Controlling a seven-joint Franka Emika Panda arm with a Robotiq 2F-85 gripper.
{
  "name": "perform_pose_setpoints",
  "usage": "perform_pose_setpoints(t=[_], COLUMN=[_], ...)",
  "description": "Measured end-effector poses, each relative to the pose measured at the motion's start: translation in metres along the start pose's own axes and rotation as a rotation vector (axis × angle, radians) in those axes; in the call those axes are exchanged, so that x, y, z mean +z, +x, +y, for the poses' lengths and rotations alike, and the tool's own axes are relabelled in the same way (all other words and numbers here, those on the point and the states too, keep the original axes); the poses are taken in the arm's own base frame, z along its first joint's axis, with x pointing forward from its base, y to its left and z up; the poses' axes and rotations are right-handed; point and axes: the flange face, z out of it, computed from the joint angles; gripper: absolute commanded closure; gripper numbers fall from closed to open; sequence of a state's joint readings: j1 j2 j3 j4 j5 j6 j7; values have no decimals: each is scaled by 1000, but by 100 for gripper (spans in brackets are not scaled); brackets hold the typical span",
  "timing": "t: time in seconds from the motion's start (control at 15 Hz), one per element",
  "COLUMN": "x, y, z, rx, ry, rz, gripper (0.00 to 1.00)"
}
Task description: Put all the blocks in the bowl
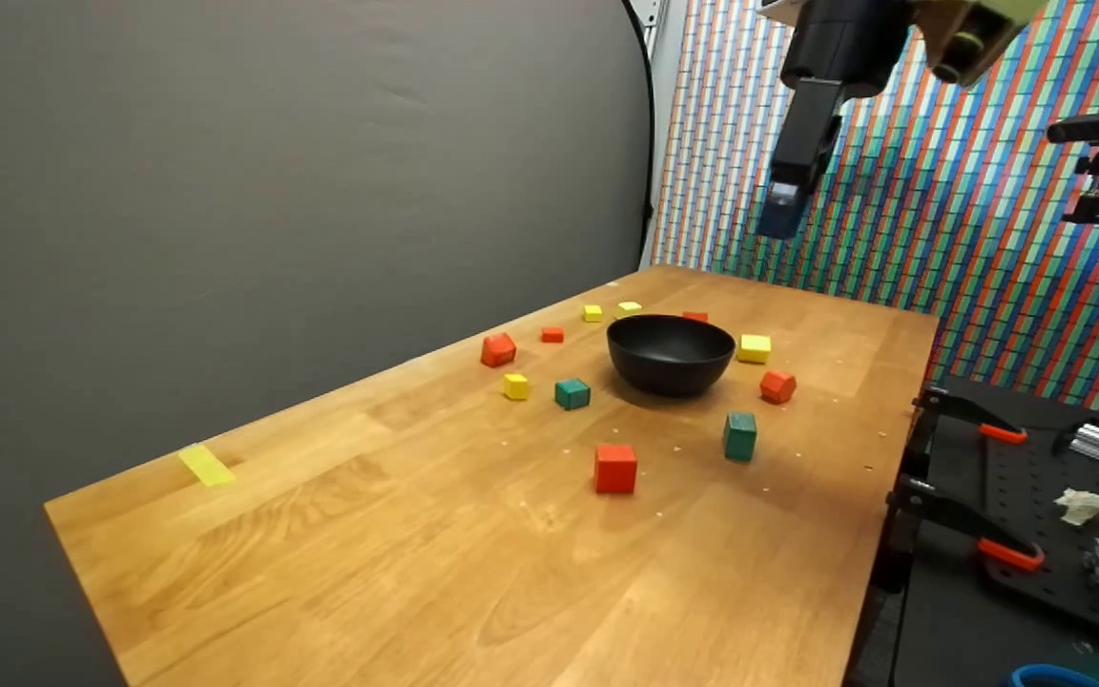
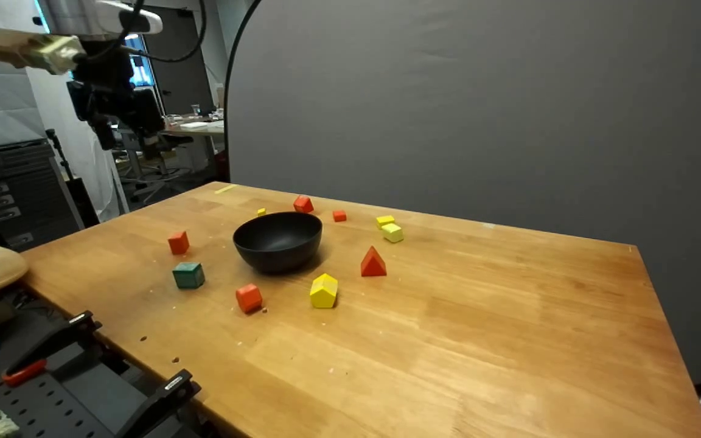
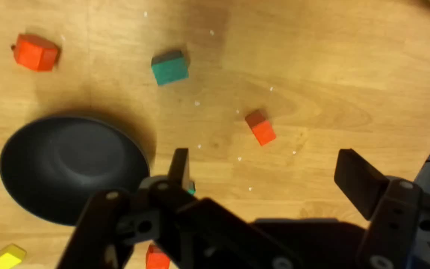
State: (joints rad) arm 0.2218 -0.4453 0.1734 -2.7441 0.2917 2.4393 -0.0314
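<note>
Eleven blocks (image 1: 739, 437) ring the bowl (image 1: 670, 374) on the desk (image 1: 397, 553), probably spaced so I can pinch each; a red cube (image 1: 615, 469) is at its 7 o'clock in an exterior view (claw (image 3: 265, 168) spread wide, nothing held).

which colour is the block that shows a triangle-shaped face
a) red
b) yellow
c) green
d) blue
a, since in an exterior view the red block on the table, to the right of the bowl in that picture, shows a triangular face with its point up.
</note>
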Motion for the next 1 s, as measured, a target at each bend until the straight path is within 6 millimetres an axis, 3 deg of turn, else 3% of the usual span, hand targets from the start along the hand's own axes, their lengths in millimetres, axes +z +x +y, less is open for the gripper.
perform_pose_setpoints(t=[0.27, 0.67, 1.0], x=[52, 138, 181], y=[25, 55, 71], z=[-12, -23, -48], rx=[-76, -137, -200], ry=[-40, -29, -3], rz=[81, 14, -36], gripper=[0, 0, 0])
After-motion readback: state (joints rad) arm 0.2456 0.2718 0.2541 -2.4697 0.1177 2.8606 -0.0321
